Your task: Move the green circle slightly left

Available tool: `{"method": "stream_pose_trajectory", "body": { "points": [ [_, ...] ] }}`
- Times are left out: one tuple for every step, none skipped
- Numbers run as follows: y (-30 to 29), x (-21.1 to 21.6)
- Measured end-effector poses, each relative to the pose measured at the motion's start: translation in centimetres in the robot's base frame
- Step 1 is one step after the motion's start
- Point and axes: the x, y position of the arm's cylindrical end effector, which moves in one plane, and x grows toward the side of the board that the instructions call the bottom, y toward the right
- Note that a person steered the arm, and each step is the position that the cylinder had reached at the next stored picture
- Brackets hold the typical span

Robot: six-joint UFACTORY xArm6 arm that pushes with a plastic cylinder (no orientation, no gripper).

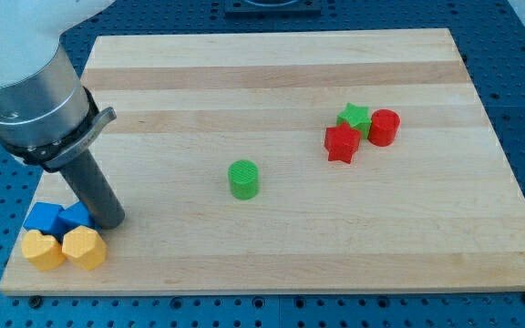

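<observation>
Task looks basically not started imo: the green circle [243, 179] is sat alone mid-frame on the worktop [272, 73], untouched, w/ nothing pressed against it. My tip [109, 221] is parked way off at lower left, right by the blue blocks [58, 218] & yellow blocks [63, 248]. No gripper is fitted, so nothing's held; the whole approach to the circle's right side + leftward nudge is left to be done.

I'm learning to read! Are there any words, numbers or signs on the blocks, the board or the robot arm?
There are none to read.
The green circle, red star, green star, red cylinder, blue blocks and yellow blocks are all plain.
The wooden board is plain too.
My tip, beside the blue blocks, carries no label.
</observation>
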Motion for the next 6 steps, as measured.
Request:
{"method": "stream_pose_trajectory", "body": {
  "points": [
    [6.7,0.0],
    [15.7,0.0],
    [22.6,-0.6],
    [23.4,-3.4],
    [22.1,-5.0],
    [18.9,-5.6]
  ]
}}
